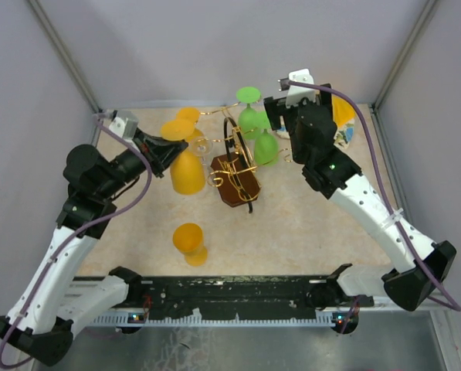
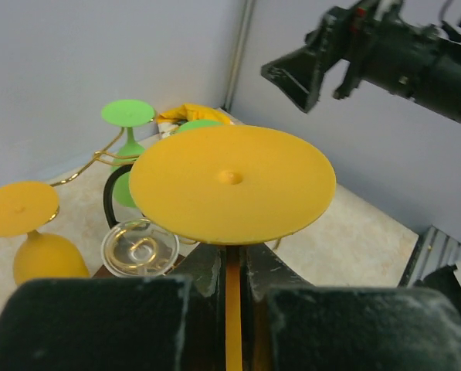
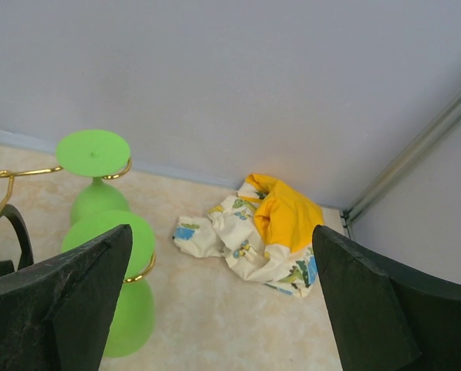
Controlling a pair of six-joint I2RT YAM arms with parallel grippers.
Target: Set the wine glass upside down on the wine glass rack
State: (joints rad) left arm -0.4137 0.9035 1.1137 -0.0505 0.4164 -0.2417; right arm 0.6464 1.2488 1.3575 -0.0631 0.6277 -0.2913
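Observation:
The wine glass rack (image 1: pixel 235 179) is a gold wire stand on a dark brown base at mid table. My left gripper (image 1: pixel 167 150) is shut on the stem of an orange wine glass (image 1: pixel 187 171), held upside down just left of the rack. In the left wrist view its round foot (image 2: pixel 232 182) fills the middle above my closed left gripper (image 2: pixel 233 259). Two green glasses (image 1: pixel 265 145) hang upside down on the rack's right arms. A second orange glass (image 2: pixel 31 236) and a clear glass (image 2: pixel 140 247) hang on the left. My right gripper (image 3: pixel 221 232) is open and empty beside the green glasses (image 3: pixel 99 209).
Another orange glass (image 1: pixel 189 240) sits on the table nearer the arm bases. A crumpled yellow and white patterned cloth (image 3: pixel 265 228) lies in the back right corner, also seen in the top view (image 1: pixel 344 127). Grey walls enclose the table on three sides.

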